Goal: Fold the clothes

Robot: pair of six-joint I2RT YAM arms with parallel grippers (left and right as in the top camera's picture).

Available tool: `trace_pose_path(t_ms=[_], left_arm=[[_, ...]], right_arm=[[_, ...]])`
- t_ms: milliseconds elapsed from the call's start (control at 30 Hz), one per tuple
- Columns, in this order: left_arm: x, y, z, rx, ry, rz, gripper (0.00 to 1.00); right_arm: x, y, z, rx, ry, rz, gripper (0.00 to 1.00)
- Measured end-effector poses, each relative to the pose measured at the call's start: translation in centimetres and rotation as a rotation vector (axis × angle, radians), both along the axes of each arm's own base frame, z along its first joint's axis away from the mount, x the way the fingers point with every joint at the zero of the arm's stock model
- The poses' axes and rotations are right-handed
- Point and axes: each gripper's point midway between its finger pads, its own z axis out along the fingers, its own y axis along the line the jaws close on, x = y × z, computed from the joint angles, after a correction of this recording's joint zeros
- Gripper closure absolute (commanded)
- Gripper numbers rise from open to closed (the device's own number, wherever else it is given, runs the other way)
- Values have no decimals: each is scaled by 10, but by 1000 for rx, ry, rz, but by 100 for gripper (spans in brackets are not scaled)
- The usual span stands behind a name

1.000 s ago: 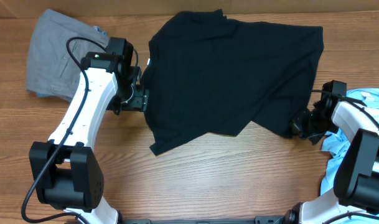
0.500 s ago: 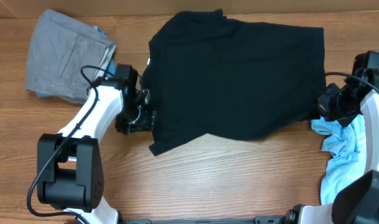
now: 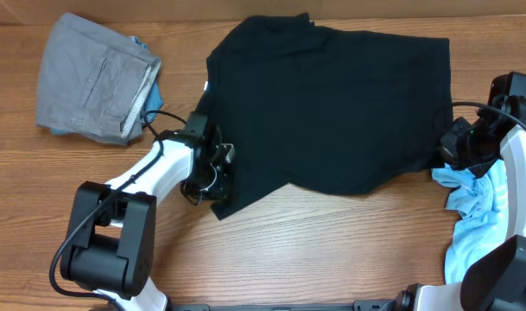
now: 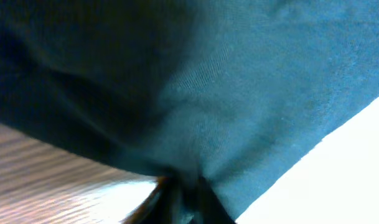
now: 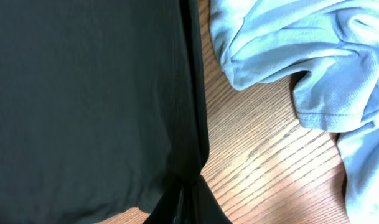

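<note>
Large T-shirt [image 3: 332, 104] spread over the centre and rear of the surface [image 3: 314, 259]. Folded garment [image 3: 90, 82] at rear left, apart. Second T-shirt [image 3: 478, 207] at right, just beside the large T-shirt's front right corner.

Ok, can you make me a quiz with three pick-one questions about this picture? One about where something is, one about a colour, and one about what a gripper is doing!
1. Where is the grey garment?
A. At the far left of the table
B. On top of the black shirt
C. In a gripper

2. What colour is the shirt on the right?
A. Red
B. Yellow
C. Light blue

3. What is the left gripper doing?
A. Hanging open above the table
B. Shut on the black shirt's corner
C. Holding the grey garment

Answers:
1 A, it lies in the far-left corner.
2 C, it looks pale blue next to the black one.
3 B, it pinches the shirt's near-left corner.
</note>
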Motion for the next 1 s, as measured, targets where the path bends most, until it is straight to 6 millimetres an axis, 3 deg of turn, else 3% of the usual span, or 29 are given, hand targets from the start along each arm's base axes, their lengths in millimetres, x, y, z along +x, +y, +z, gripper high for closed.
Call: trace_pose_path(t_ms=[167,233,300,500,733,900,1000], left_arm=[[-14,12,3,15,84,43,96],[-14,28,9,25,126,109,96],[-4,58,24,25,148,222,96],[-5,102,58,6,120,343,96],[-2,99,103,-45,-49,317,96],[28,96,138,-97,-274,310,96],[48,96,149,-117,-365,328,96]], right_arm=[[-7,2,-1,7,27,19,96],[-12,4,-2,15,49,23,96],[-25,9,-2,34,99,31,96],[-46,29,0,136,170,83,96],[-64,54,7,240,225,154,96],[-38,55,5,222,120,173,96],[-22,49,5,206,59,145,96]])
